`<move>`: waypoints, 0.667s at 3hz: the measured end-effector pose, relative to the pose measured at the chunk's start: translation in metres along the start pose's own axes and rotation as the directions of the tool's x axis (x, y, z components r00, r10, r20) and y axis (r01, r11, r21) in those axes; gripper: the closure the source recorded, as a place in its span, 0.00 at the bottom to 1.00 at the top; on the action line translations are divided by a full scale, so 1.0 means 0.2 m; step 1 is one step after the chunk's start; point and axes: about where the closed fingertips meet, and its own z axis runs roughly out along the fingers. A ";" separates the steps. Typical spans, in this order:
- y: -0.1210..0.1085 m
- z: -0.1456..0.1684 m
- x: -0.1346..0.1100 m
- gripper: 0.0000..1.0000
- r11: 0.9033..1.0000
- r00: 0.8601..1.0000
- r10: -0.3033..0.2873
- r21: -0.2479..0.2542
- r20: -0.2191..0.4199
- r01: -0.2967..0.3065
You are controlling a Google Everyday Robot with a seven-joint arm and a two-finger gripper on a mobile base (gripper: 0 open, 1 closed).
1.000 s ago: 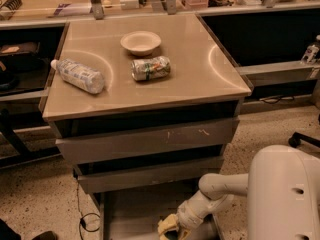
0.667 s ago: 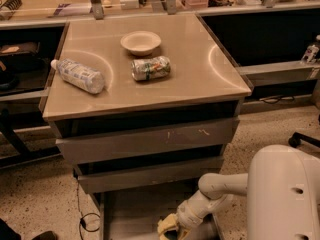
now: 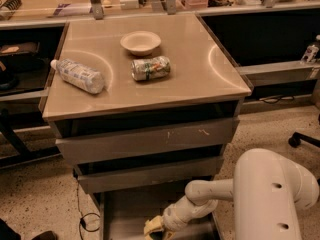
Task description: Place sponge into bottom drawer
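Cabinet (image 3: 200,64), tan top, three grey drawers stacked under it. Top drawer front (image 3: 120,143) scratched and shut. Middle drawer (image 3: 125,176) shut, or close to it.

Robot arm (image 3: 272,199): big white housing at lower right, forearm running left and down towards the cabinet's foot.

Bottom drawer (image 3: 127,211) pulled out towards the camera, flat grey floor showing, low wall along its left side.

On the cabinet top:
- clear plastic bottle (image 3: 79,76) lying on its side near the left edge
- cream bowl (image 3: 140,42) upright towards the back
- crushed can (image 3: 150,68) on its side just in front of the bowl, apart from it

Gripper (image 3: 159,230) down inside the open bottom drawer, low over the floor at the picture's bottom edge. How far it is open: cannot tell.

Sponge (image 3: 151,227): a yellow lump right at the gripper's tip, within the bottom drawer. It touches the gripper. It is gripped.
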 end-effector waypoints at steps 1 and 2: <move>0.03 0.09 -0.07 1.00 1.000 1.000 -0.003 0.005 0.031 0.003; 0.03 0.14 -0.14 1.00 1.000 0.996 0.000 0.017 0.093 -0.002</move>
